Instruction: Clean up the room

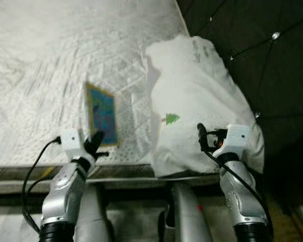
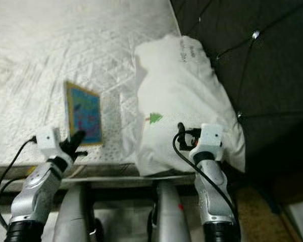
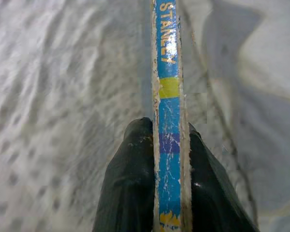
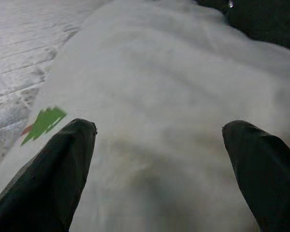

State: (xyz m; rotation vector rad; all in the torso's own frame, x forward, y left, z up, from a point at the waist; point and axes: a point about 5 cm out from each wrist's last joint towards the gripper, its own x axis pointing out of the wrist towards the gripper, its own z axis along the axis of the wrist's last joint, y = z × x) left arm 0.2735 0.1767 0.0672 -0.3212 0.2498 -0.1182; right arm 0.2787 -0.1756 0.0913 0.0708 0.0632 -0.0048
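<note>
left gripper point(image 1: 97, 142) fingers clamped on the spine of the blue book point(image 1: 102, 113) at the bed's point(image 1: 50, 60) near edge. right gripper point(image 4: 159, 145) spread wide over the white pillow point(image 1: 197, 96), right side. thin edge grip, book could twist or slip out when lifted.

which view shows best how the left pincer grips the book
The left wrist view: both black fingers press the book on either side of its blue spine, lettering readable. The eye views show the left pincer at the book's near edge on the bed, cover visible, contact unclear.
</note>
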